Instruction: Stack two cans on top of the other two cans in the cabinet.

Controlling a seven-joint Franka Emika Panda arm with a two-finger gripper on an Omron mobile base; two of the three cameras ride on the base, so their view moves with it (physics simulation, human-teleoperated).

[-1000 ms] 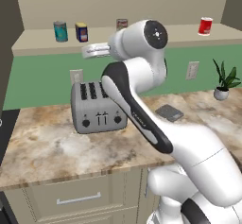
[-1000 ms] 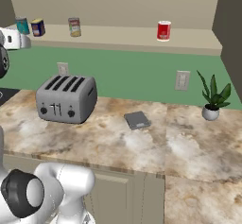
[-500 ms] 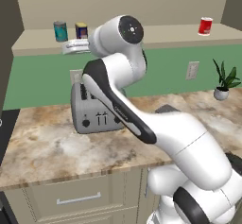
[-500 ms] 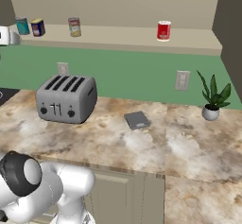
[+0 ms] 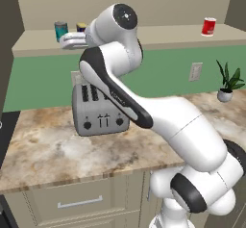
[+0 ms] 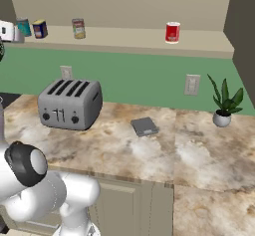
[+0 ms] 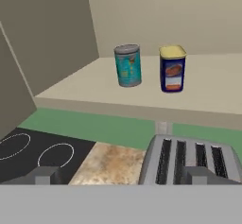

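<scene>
A teal-blue can (image 7: 128, 65) and a short dark blue can (image 7: 172, 68) stand side by side at the left end of the cabinet shelf (image 7: 212, 93). Further right along the shelf (image 6: 124, 40) are the pale red-and-tan can (image 6: 78, 28) and, far off, the red can (image 6: 172, 32). My gripper (image 7: 123, 176) is open and empty, held in front of the shelf above the toaster, short of the teal can (image 5: 61, 30). From the left base view the gripper (image 5: 63, 41) sits just below that can, and the arm hides the pale can.
A silver toaster (image 5: 98, 109) stands on the marble counter under the hand. A black stovetop (image 7: 38, 152) lies to its left. A potted plant (image 6: 224, 103) and a small dark flat object (image 6: 145, 126) sit on the counter to the right. The cabinet's side wall (image 7: 47, 34) closes the shelf's left end.
The arm has swung left along the shelf, carrying the hand from near the pale can to in front of the teal can. No can has moved.
</scene>
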